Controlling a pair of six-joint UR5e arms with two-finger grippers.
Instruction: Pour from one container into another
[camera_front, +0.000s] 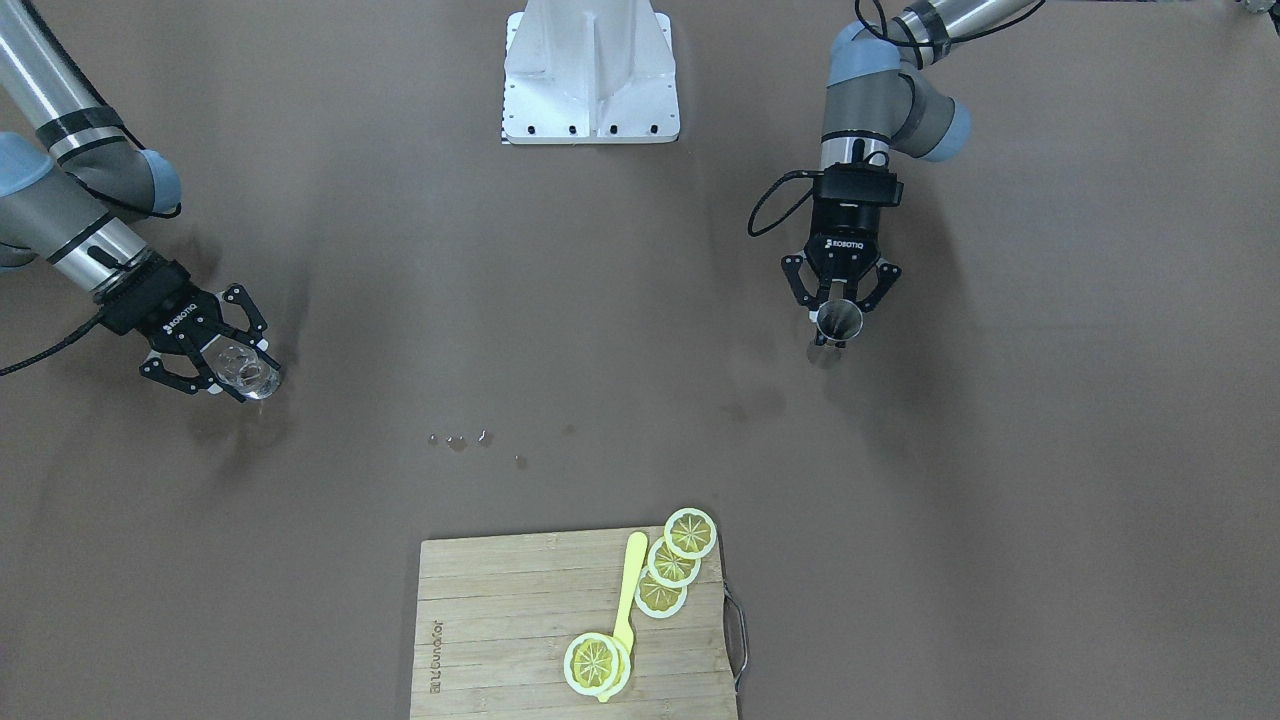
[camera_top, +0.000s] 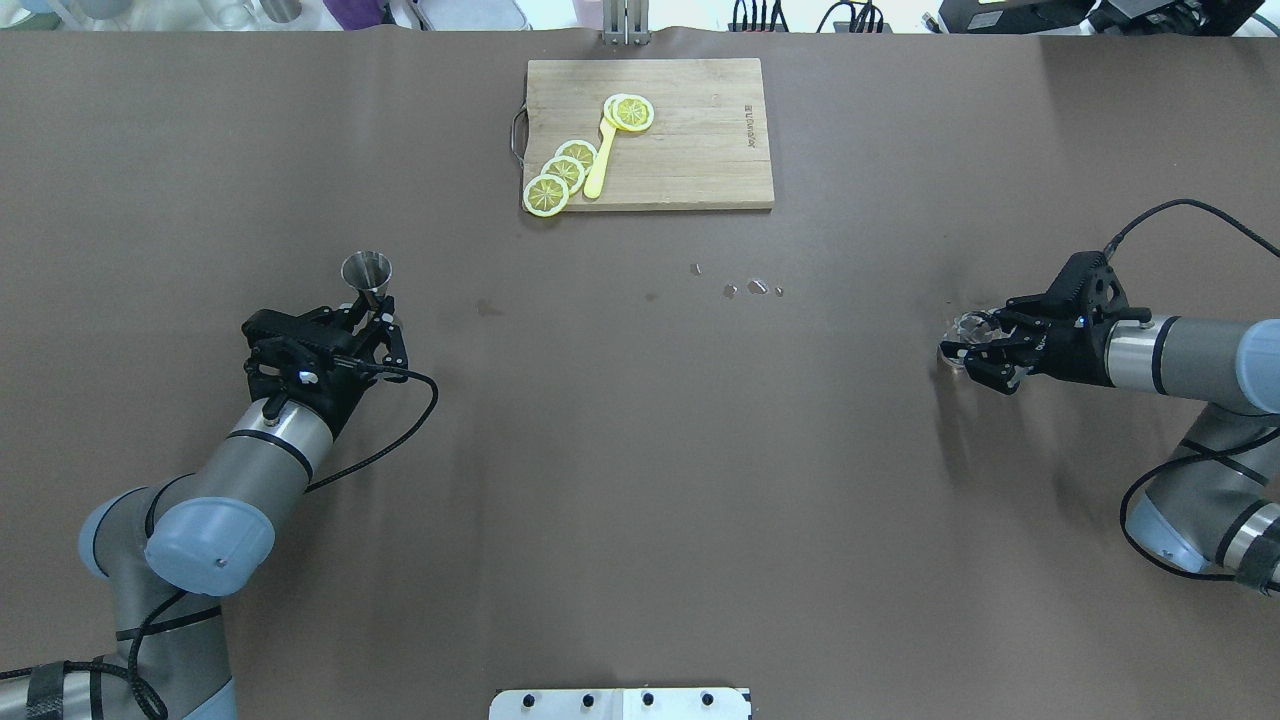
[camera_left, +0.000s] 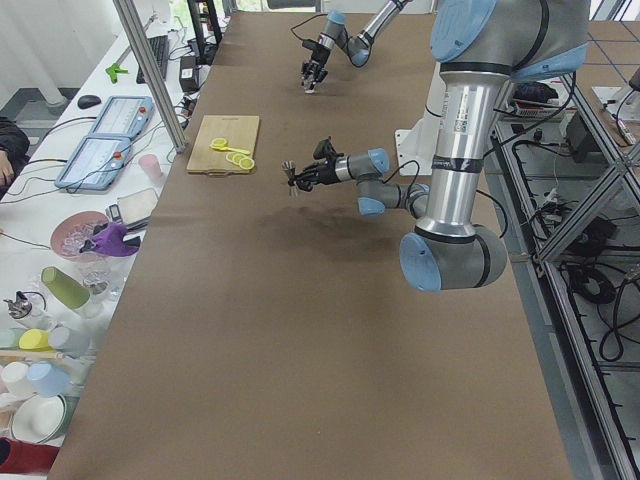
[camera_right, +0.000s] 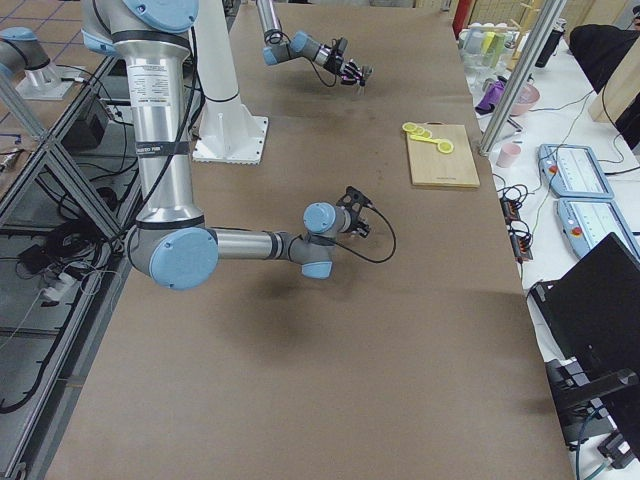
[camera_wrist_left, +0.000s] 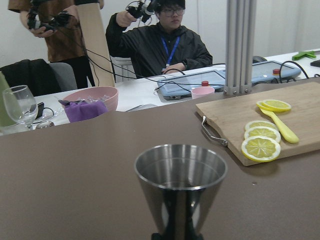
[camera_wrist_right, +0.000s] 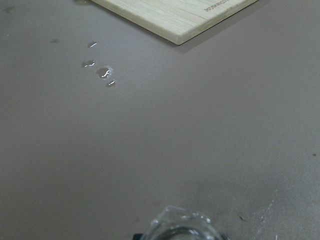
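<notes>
The metal cup (camera_wrist_left: 180, 175) is shiny and gray. It is wide at the top and thin lower down, like a cone on a stem. It stands up straight with its open mouth up. The left claw (camera_front: 838, 316) pinches it low down, one finger on each side. It is on the left side of the bench (camera_top: 640, 450). I cannot tell if its foot touches the bench.

The glass (camera_wrist_right: 182, 227) is see-through with bumpy, cut sides. The right claw (camera_front: 243, 368) pinches it from the side, far over on the right side of the bench, well apart from the metal cup.

A wide stretch of brown bench lies between the two claws. A few small wet drops (camera_top: 745, 290) sit near the middle. Past them a wooden board (camera_top: 700, 150) lies at the far edge of the bench, with its metal handle toward the robot's left. On it are lemon slices (camera_top: 547, 195) and a yellow spoon (camera_top: 600, 165). One slice hangs over the board's corner. The robot's white base (camera_front: 590, 70) is at the near edge, well apart from both claws.
</notes>
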